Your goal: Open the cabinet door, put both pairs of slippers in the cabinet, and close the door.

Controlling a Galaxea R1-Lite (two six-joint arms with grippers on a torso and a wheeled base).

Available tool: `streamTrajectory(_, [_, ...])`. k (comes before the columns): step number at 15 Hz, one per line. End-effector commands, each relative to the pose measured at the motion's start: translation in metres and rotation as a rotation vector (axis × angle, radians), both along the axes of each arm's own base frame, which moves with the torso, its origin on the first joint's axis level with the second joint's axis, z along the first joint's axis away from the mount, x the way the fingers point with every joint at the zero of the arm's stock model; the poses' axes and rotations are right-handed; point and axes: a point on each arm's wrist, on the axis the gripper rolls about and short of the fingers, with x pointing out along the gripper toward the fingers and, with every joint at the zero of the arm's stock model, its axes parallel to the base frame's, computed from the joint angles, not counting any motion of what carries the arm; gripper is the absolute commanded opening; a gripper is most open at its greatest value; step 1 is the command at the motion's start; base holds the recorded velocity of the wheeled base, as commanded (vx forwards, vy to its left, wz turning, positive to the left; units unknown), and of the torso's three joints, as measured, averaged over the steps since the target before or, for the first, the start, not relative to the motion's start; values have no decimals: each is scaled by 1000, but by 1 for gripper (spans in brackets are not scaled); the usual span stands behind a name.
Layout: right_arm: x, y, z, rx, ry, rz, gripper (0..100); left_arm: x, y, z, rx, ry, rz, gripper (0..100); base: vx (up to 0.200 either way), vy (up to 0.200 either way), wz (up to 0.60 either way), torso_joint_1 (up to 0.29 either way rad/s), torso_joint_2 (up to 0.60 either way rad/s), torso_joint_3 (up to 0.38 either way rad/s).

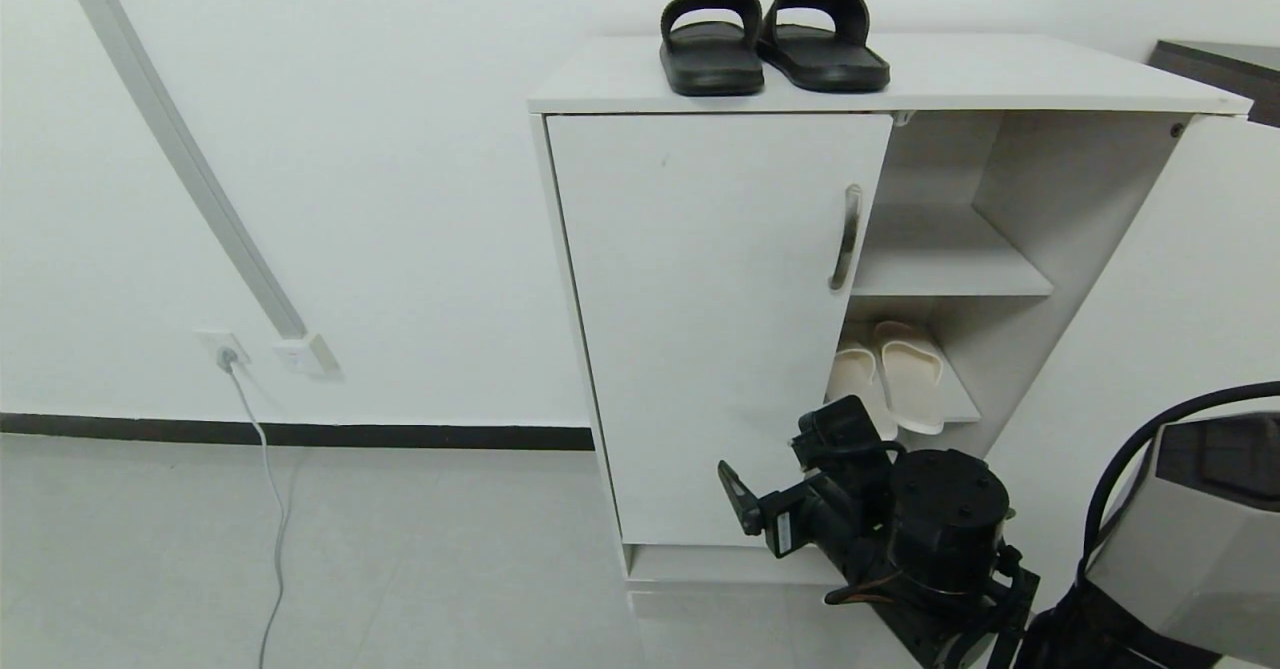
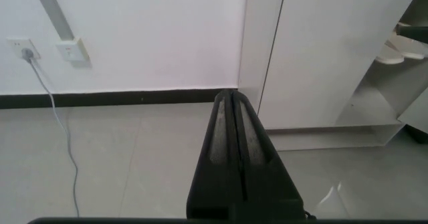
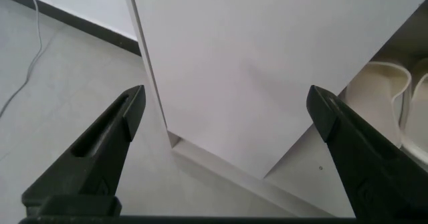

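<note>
The tall white wooden cabinet [image 1: 1000,74] stands against the wall. Its right-hand door [image 1: 1150,329] is swung wide open. Its left-hand door [image 1: 700,329], which carries a curved metal bar handle [image 1: 848,237], is closed. A pair of black open-toed rubber slippers [image 1: 715,49] sits side by side on the cabinet's top, near its front edge and above the closed door. A pair of cream rubber slippers [image 1: 910,374] lies soles down on the lower shelf in the open half of the cabinet, beneath the upper shelf [image 1: 950,264]. The right arm's black wrist [image 1: 945,519] is low in front of the cabinet, level with the bottom of the closed door, with the forearm roughly horizontal and aimed at the cabinet. The right gripper [image 3: 226,100] has its fingers spread wide with nothing between them. It faces the lower corner of the closed door and looks to be just clear of it, with the cream slippers off to one side. The left gripper [image 2: 232,103] has its fingers pressed flat together and holds nothing. It points over the grey tiled floor [image 2: 134,164] towards the cabinet's left-hand side. That arm's pose is hard to judge, but it seems low and out in front of the cabinet's left. A white wall socket [image 1: 224,347] sits well to the left of the cabinet.
</note>
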Motion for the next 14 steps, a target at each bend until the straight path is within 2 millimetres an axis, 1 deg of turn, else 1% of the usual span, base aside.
streamTrajectory(1, [0, 1, -1, -2, 2, 0, 100, 0, 0, 0, 0, 1, 0, 0, 0, 0, 0, 12, -51, -56])
streamTrajectory(3, [0, 1, -1, -4, 1, 0, 100, 0, 0, 0, 0, 1, 0, 0, 0, 0, 0, 53, -276, -210])
streamTrajectory(6, [-1, 1, -1, 0, -2, 3, 100, 0, 0, 0, 0, 1, 0, 0, 0, 0, 0, 108, -413, -305])
streamTrajectory(14, [-1, 1, -1, 1, -3, 3, 100, 0, 0, 0, 0, 1, 0, 0, 0, 0, 0, 155, -474, -321])
